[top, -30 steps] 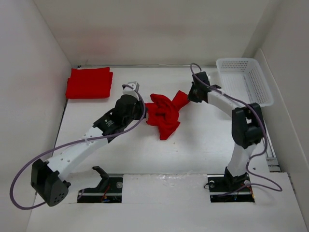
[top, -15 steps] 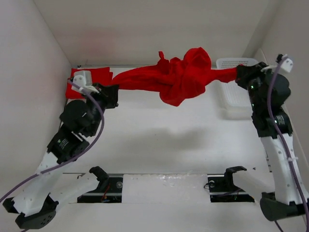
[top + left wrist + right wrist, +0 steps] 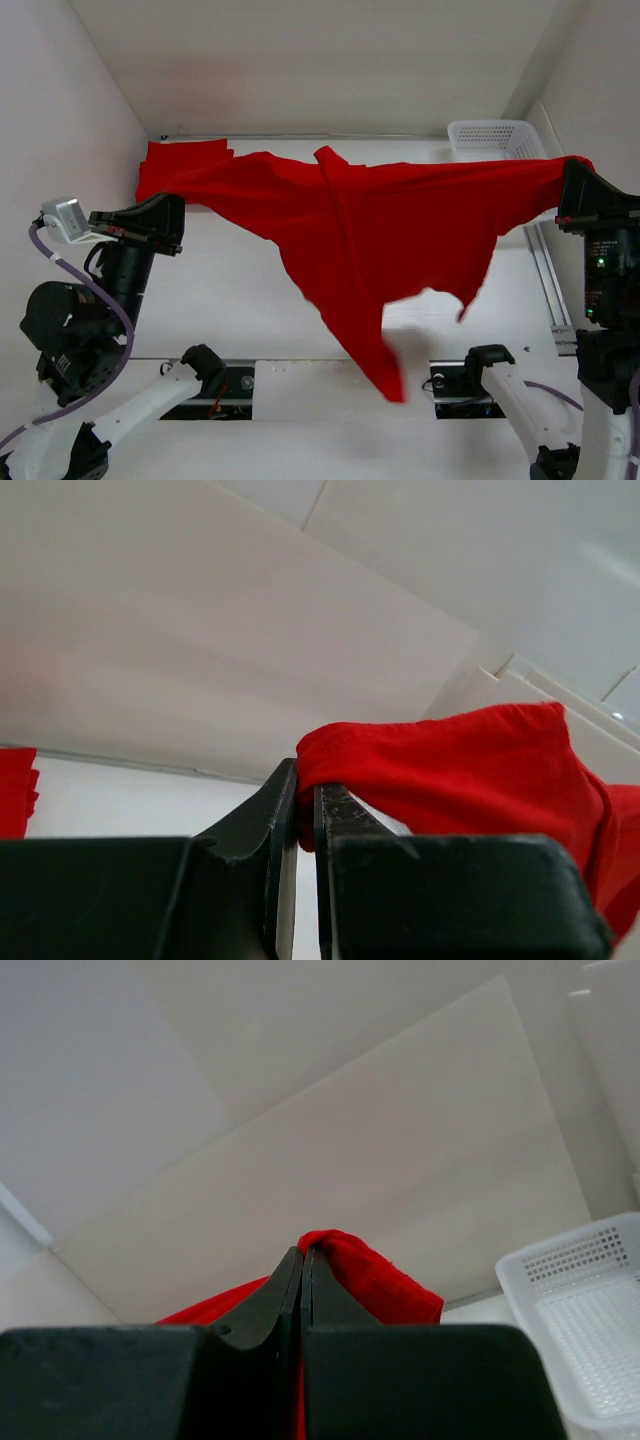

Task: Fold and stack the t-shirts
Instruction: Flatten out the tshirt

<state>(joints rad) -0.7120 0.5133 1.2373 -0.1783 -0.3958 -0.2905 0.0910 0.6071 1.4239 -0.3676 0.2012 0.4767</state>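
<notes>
Red t-shirt (image 3: 380, 225): hangs stretched left-to-right between left gripper (image 3: 305, 780) and right gripper (image 3: 303, 1255), each clenched on one end; middle droops.

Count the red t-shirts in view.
2. The hanging t-shirt is spread midair, pinched by the left fingers and right fingers. The folded t-shirt lies far left on the table, partly behind it; others may be hidden.

There were two grippers: one left gripper (image 3: 172, 208) and one right gripper (image 3: 572, 185). One red t-shirt (image 3: 380, 230) was spread open in the air. One folded red pile (image 3: 185, 152) was also counted; how many shirts it contained could not be told. There was one white basket (image 3: 495, 138).
</notes>
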